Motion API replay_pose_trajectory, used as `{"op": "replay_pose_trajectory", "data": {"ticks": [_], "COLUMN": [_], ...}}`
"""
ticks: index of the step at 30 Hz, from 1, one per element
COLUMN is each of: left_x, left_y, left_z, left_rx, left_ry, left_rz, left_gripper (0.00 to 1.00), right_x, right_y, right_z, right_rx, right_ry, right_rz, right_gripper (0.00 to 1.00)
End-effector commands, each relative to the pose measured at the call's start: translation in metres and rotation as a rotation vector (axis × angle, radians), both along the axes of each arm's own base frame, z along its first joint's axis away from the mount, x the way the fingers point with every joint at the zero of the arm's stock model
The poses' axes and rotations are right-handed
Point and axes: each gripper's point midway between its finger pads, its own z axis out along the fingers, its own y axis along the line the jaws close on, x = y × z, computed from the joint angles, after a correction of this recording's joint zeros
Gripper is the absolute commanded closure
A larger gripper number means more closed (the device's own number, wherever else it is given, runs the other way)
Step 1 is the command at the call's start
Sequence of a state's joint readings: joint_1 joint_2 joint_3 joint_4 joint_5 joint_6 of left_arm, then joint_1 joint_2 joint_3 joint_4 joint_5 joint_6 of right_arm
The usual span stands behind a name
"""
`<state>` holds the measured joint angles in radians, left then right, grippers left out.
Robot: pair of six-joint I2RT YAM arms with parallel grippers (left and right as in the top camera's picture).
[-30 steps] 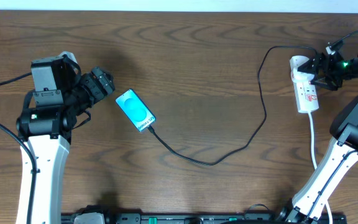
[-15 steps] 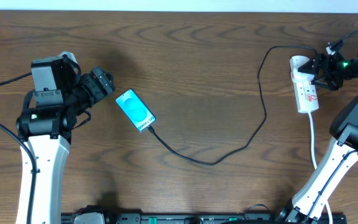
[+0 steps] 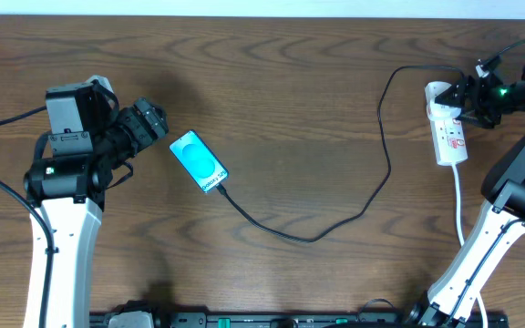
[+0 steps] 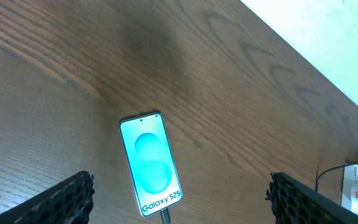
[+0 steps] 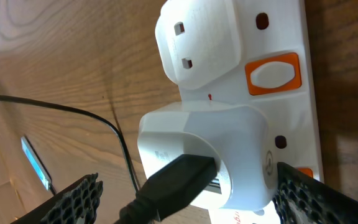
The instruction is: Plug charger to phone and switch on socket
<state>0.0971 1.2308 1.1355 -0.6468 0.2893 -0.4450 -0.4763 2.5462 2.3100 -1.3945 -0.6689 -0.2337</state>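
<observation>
The phone point(image 3: 199, 162) lies screen-up on the wooden table, lit turquoise, with the charger point(image 3: 313, 238) connector in its near end. The thin black cable loops right and up to the socket point(image 3: 448, 137), a white power strip. In the left wrist view the phone point(image 4: 151, 163) lies between my open left gripper's point(image 4: 180, 190) fingers, below them and apart from them. My left gripper point(image 3: 153, 121) is just left of the phone. My right gripper point(image 3: 464, 100) is open at the socket's far end. Its fingers point(image 5: 191, 193) straddle a white adapter point(image 5: 241, 143) holding the charger's black plug point(image 5: 179, 177).
The socket point(image 5: 278, 25) has an orange rocker switch point(image 5: 272, 71) beside the adapter. Its thick white cord point(image 3: 458, 205) runs toward the near edge past the right arm's base. A pale surface point(image 4: 328, 37) lies beyond the table's far edge.
My right gripper has shifted slightly toward the table's far edge over the socket. The left arm, phone and cable have not moved.
</observation>
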Motion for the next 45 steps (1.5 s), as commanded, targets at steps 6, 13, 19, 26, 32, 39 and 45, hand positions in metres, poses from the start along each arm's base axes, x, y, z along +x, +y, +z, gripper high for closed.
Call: {"op": "replay_pose_trajectory", "data": {"ticks": [6,13,19,26,32,39,45], "left_x": [0.0,0.0,0.0,0.0,0.0,0.0,0.0], "left_y": [0.0,0.0,0.0,0.0,0.0,0.0,0.0], "left_z": [-0.001,-0.001,-0.001,-0.001,-0.001,-0.001,-0.001], "left_rx": [-0.01,-0.01,-0.01,-0.01,-0.01,-0.01,-0.01], "left_ry": [0.004,0.004,0.004,0.004,0.004,0.004,0.004], "left_rz": [0.001,0.001,0.001,0.001,0.001,0.001,0.001], "left_gripper": [0.09,0.09,0.09,0.09,0.09,0.09,0.09], "right_x": [0.005,0.003,-0.001,-0.004,-0.005,-0.005,-0.004], "right_y": [0.016,0.014,0.003,-0.005,-0.004,-0.003,-0.002], "right_z": [-0.006,-0.006,-0.007,-0.007,-0.007,-0.007,-0.007], "right_rx": [0.025,0.022,0.021,0.025,0.028,0.028,0.027], "right_ry": [0.012,0.025,0.039,0.046,0.052,0.052,0.051], "right_rz": [0.022,0.013,-0.022,-0.044,-0.044,-0.042,-0.039], "right_gripper": [0.13,0.12,0.12,0.12,0.12,0.12,0.12]}}
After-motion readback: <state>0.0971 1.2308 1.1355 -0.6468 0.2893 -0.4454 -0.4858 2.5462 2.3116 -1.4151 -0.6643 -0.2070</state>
